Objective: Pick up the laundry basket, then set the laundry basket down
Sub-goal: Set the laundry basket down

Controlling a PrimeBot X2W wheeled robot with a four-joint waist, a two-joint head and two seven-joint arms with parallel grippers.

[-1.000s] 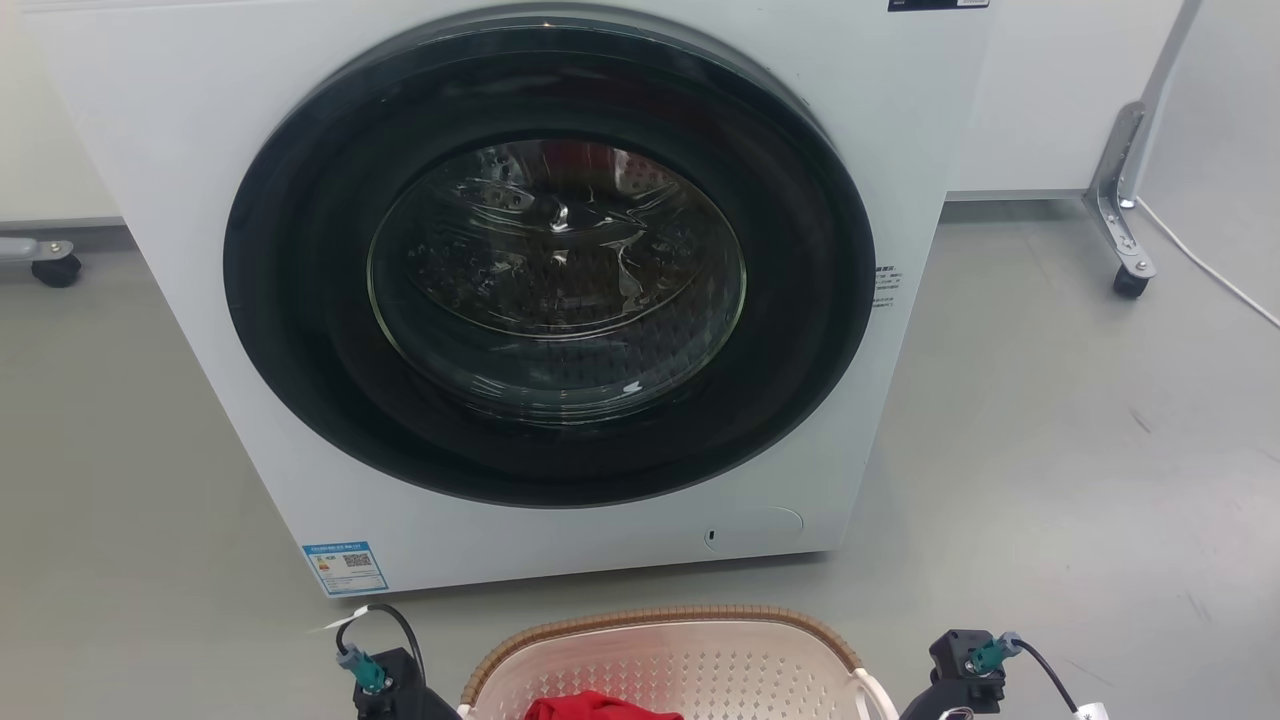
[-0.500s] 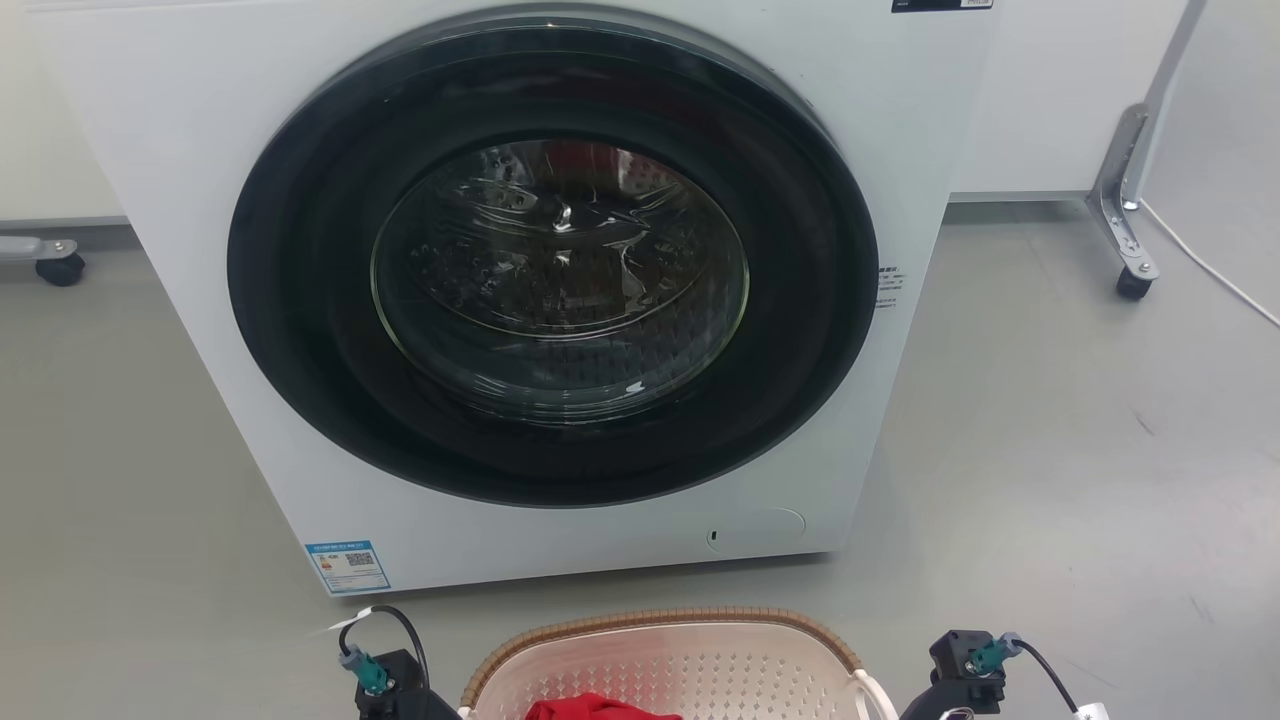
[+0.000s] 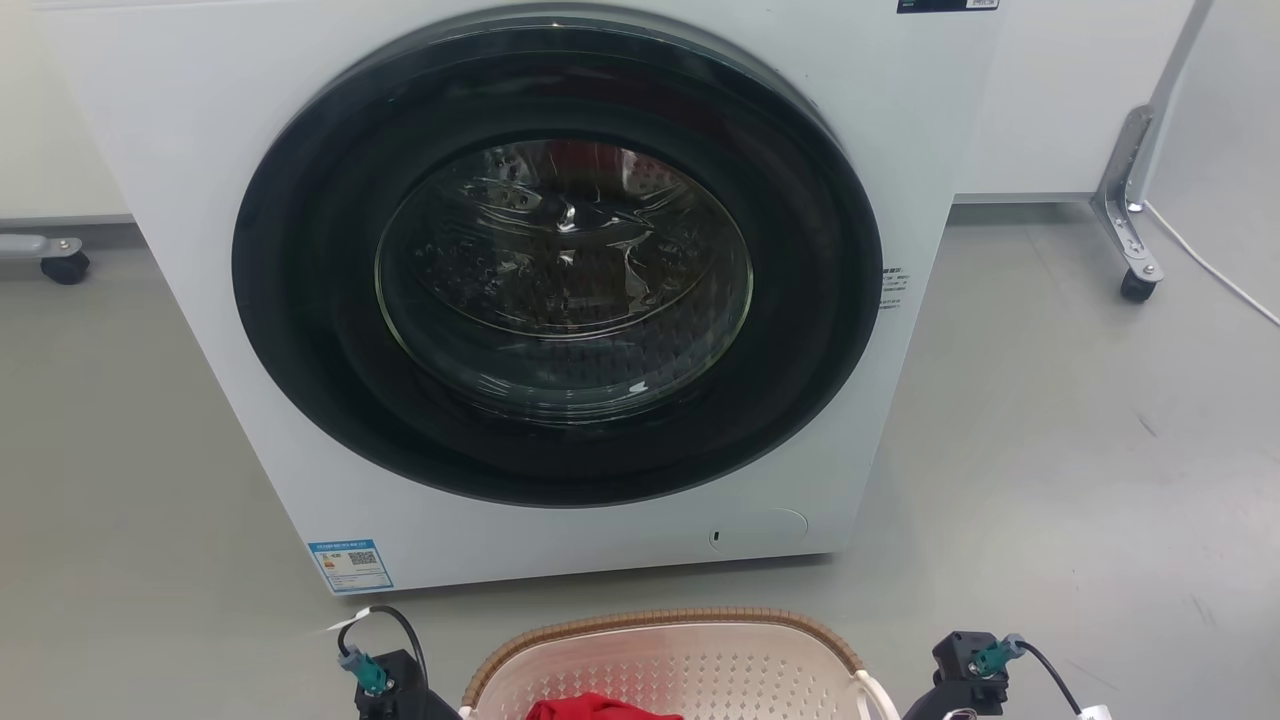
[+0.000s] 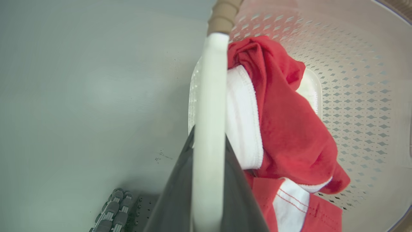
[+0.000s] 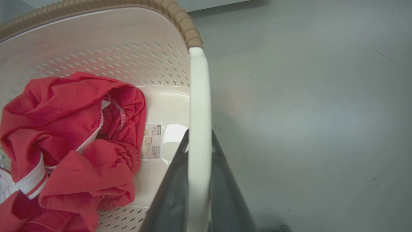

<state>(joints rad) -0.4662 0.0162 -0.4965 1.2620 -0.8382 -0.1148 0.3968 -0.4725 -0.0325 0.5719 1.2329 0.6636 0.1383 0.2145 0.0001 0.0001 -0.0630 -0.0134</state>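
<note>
The laundry basket [image 3: 660, 622], cream perforated plastic with a brown woven-look rim, sits at the bottom middle of the head view, in front of the washer. A red and white garment [image 4: 289, 135] lies inside it. My left gripper [image 4: 209, 141] is shut on the basket's white loop handle [image 4: 209, 90], one dark finger on each side. My right gripper [image 5: 199, 137] is shut on the opposite white handle [image 5: 199, 90] in the same way. A small label [image 5: 152, 141] shows on the basket's bottom beside the garment [image 5: 64, 129]. Whether the basket's bottom touches the floor I cannot tell.
A white front-loading washer [image 3: 180, 150] with a shut round dark door [image 3: 560, 260] stands close behind the basket. Grey floor spreads to both sides. A caster leg [image 3: 1135, 285] and a white cable [image 3: 1210, 265] are at the far right, and another caster [image 3: 65, 265] at the far left.
The head view has shifted slightly, so the washer sits a little further right in it. The basket and both wrists keep their places in the view, still gripping the handles.
</note>
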